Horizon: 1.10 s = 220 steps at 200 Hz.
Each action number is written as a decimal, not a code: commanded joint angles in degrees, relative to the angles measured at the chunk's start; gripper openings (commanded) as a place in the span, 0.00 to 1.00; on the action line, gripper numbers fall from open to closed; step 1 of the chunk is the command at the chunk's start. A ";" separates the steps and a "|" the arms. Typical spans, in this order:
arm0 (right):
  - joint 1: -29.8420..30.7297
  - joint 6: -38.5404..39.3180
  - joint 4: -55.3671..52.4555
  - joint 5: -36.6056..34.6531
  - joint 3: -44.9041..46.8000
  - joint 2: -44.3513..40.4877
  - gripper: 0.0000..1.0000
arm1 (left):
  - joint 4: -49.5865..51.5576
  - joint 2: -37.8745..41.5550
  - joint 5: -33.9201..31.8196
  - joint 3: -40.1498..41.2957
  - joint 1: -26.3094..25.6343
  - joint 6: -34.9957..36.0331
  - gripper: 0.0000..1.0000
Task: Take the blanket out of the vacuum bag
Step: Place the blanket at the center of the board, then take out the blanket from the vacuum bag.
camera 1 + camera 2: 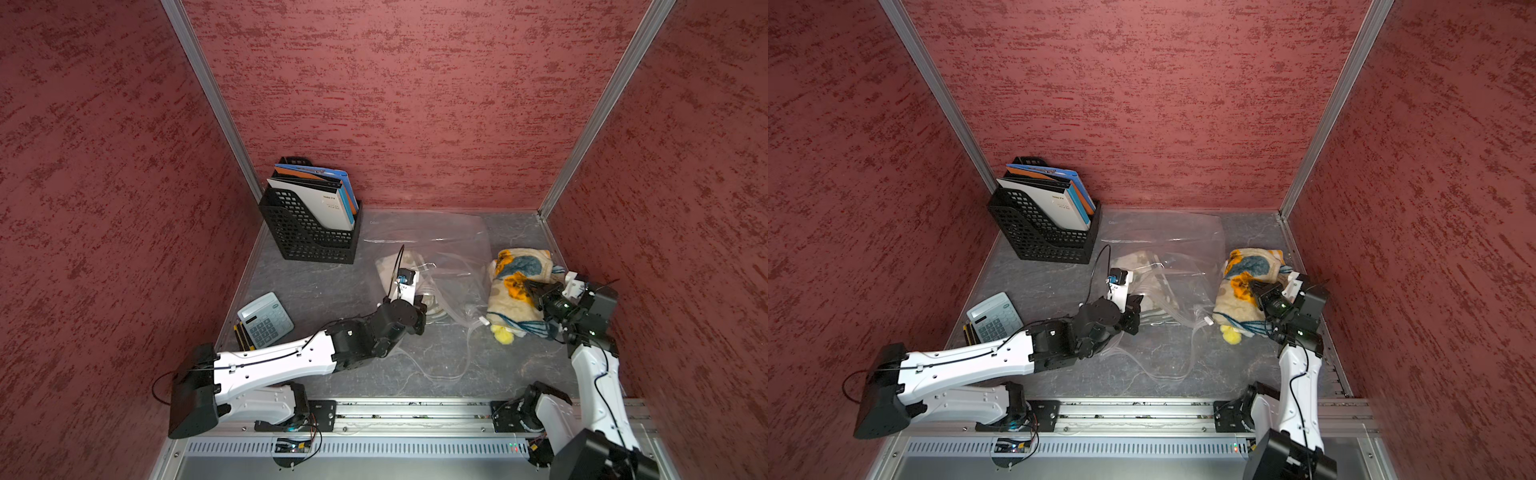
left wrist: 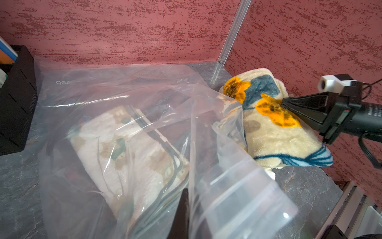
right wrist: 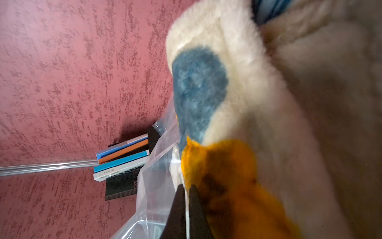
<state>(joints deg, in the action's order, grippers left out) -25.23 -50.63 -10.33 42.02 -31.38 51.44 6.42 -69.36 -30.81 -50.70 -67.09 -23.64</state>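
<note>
Only left wrist view shows left gripper [image 2: 186,195] pinching bag [image 2: 124,87]. Right arm bent; right gripper [image 2: 283,102] closed against blanket [image 2: 272,130].

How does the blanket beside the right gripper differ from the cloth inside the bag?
The blanket lies out beside the bag, bright orange and blue; the cloth sits inside the bag, its patches dull through plastic. The blanket is loosely folded; the cloth lies folded flat. Both are cream.
</note>
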 commanded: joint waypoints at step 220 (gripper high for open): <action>15.16 -5.89 7.13 4.30 -8.87 -9.46 0.18 | -6.42 -4.67 23.21 1.10 14.57 2.01 0.00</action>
<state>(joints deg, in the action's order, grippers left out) -17.26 -52.97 -3.29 47.27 -38.41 46.50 -1.28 -72.58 -9.58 -48.05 -53.60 -22.15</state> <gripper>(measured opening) 0.187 0.045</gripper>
